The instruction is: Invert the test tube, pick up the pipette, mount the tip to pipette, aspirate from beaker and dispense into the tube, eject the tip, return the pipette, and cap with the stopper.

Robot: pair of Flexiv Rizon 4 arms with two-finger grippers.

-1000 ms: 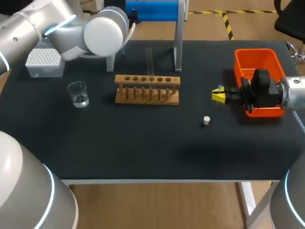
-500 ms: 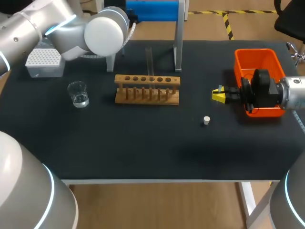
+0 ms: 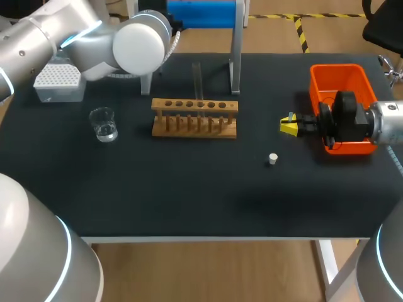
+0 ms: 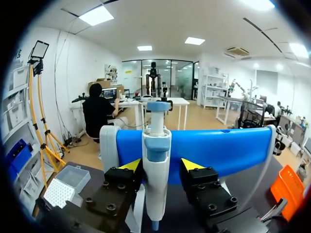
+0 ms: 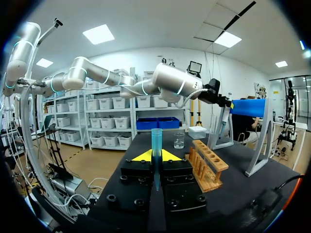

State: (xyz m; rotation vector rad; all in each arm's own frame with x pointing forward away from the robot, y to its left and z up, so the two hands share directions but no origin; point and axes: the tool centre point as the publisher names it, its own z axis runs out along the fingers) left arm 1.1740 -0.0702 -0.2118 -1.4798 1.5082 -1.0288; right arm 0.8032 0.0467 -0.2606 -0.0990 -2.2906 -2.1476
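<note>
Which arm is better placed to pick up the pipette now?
Left. The left tool stands around the pipette at the blue stand, fingers not yet closed. The right tool holds the pipette tip, far from the stand.

The black-topped table [image 3: 189,195] carries a wooden rack [image 3: 195,117] at its middle. From the rack, a glass beaker [image 3: 102,124] stands at 9 o'clock, a tip box [image 3: 58,82] at 10 o'clock and the blue-topped stand [image 3: 235,63] at 12 o'clock. An orange bin [image 3: 337,75] sits at 3 o'clock, and a small white stopper [image 3: 272,158] at 4 o'clock.
</note>
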